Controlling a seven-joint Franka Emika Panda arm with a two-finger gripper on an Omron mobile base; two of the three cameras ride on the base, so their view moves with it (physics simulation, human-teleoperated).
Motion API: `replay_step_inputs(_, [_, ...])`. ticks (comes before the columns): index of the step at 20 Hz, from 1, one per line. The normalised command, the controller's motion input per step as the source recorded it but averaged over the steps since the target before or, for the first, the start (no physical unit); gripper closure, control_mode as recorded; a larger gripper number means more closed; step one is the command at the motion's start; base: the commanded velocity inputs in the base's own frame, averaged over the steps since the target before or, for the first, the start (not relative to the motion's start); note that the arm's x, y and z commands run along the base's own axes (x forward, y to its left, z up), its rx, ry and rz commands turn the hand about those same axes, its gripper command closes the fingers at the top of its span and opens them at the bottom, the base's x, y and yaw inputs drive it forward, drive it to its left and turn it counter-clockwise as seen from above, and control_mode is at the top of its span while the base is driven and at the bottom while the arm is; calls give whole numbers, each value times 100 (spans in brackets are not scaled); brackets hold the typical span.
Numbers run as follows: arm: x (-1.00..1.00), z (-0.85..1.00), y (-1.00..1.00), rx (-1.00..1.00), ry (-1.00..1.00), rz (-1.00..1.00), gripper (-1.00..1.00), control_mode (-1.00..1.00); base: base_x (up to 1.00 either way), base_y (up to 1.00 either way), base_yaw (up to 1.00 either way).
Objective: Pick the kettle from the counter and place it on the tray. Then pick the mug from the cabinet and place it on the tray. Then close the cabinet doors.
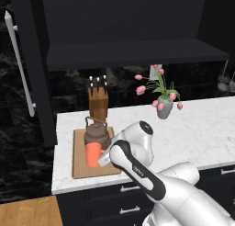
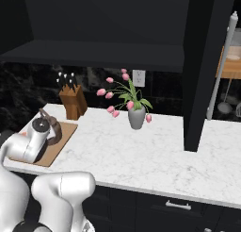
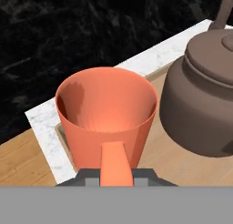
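Observation:
The orange mug (image 1: 93, 154) is upright over the front part of the wooden tray (image 1: 80, 169), just in front of the dark-brown kettle (image 1: 97, 134), which stands on the tray. My gripper (image 1: 103, 160) is shut on the mug's side handle. In the hand view the mug (image 3: 107, 116) sits close ahead with its handle between my gripper (image 3: 117, 176) fingers, the kettle (image 3: 200, 100) to its right. Whether the mug's base touches the tray (image 3: 177, 168) I cannot tell. The cabinet (image 1: 133, 55) above stands open, its left door (image 1: 27, 59) and right door (image 2: 207, 61) swung out.
A wooden knife block (image 1: 98, 103) stands behind the tray. A grey vase of pink tulips (image 1: 164, 108) is on the marble counter (image 1: 202, 128) to the right. The arm hides part of the kettle (image 2: 52, 128) in the right base view. Dark drawers run below the counter.

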Motion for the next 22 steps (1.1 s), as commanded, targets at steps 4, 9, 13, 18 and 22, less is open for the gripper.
replay_step_inputs(4, [14,-23,11,0,0,0,100,-100,0,0,0])
replay_step_inputs(9, [7,-30,6,0,0,0,100,-100,0,0,0])
replay_step_inputs(13, [6,-24,2,0,0,0,100,-100,0,0,0])
replay_step_inputs(18, [7,-17,0,0,-2,0,100,-100,0,0,0])
replay_step_inputs(22, [9,-16,0,0,0,0,100,-100,0,0,0])
